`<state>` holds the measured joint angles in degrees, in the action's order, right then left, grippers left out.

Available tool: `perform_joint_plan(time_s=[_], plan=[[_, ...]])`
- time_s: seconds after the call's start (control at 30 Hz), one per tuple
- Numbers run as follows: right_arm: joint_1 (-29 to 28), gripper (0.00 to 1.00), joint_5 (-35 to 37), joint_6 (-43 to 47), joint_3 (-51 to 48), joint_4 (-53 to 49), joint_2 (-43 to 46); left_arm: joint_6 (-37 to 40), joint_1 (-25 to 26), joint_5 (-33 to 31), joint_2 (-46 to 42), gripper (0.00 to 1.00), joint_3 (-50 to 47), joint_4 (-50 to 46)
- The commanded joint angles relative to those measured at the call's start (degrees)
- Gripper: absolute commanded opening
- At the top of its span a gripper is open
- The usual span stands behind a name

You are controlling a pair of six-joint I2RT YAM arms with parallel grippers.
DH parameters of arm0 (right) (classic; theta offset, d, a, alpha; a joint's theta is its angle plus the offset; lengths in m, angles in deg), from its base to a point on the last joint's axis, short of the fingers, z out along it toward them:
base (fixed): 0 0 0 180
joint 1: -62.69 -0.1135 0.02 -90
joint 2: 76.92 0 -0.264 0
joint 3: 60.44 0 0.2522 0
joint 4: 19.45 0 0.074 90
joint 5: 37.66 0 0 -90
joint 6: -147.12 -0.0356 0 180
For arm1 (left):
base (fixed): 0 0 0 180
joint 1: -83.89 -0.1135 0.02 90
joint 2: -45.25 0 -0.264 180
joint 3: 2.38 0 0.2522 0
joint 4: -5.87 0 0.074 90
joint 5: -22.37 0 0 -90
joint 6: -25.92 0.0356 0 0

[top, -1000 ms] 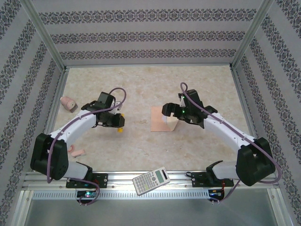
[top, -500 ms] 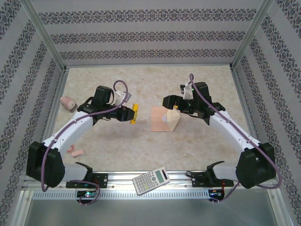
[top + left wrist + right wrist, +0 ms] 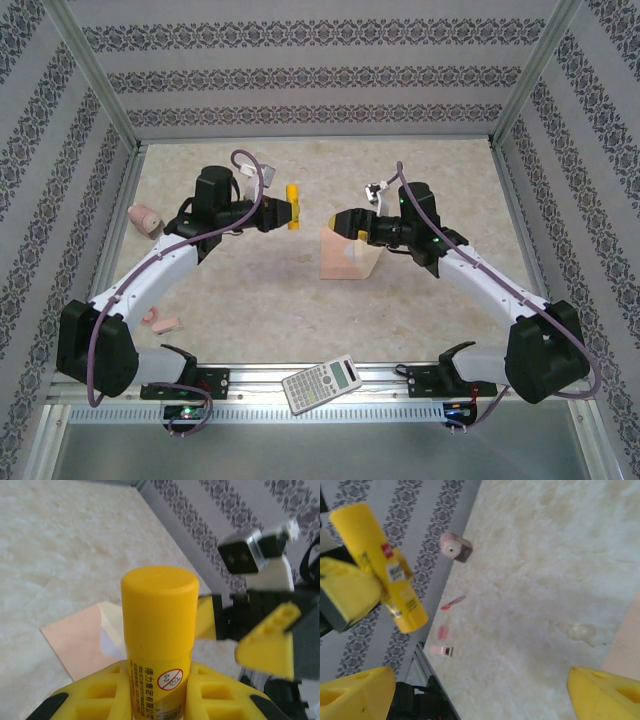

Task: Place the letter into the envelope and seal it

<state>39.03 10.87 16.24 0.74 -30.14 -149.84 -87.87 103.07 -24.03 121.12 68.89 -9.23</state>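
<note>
Our left claw (image 3: 281, 213) pinches the yellow plastic glue stick (image 3: 159, 625) crosswise, side-on to our spread right claw (image 3: 341, 222) just opposite.

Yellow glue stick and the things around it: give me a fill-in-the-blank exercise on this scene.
1. The left hand is shut on the yellow plastic glue stick, whose cap is ____.
2. The right hand faces the stick with its jaws ____.
3. On the marbled table, the pale peach-pink paper envelope lies nearer the ____ hand.
Missing words: on; open; right.
</note>
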Motion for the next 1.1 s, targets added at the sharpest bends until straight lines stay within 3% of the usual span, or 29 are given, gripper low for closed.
perform_joint_plan(time_s=[0.0,0.13,0.27,0.57,0.87,0.97,1.07], plan=[[-1.5,0.88,0.1,-1.8,-1.8,7.0,1.3,-6.6,0.7,-2.2,0.8,0.14,-0.2,10.8],[-2.5,0.87,-0.3,-1.2,-1.9,8.4,0.9,-8.8,0.9,-0.7,2.3,0.14,-0.1,13.0],[-2.5,0.86,-0.1,3.4,0.6,3.2,2.2,-8.3,1.1,3.0,3.3,0.14,0.1,13.4],[-0.5,0.86,6.0,13.7,14.1,-16.7,0.5,6.1,1.1,9.8,3.8,0.14,4.9,-3.2],[-0.9,0.78,6.0,13.2,20.1,-17.1,-5.1,12.7,1.3,15.1,5.5,0.14,9.1,-12.2],[-1.4,0.70,6.1,13.1,20.9,-16.2,-5.8,14.1,1.6,15.2,6.5,0.14,10.0,-14.8],[-2.0,0.70,6.5,13.6,21.7,-16.2,-6.1,15.0,1.9,14.9,7.2,0.14,10.4,-15.7]])
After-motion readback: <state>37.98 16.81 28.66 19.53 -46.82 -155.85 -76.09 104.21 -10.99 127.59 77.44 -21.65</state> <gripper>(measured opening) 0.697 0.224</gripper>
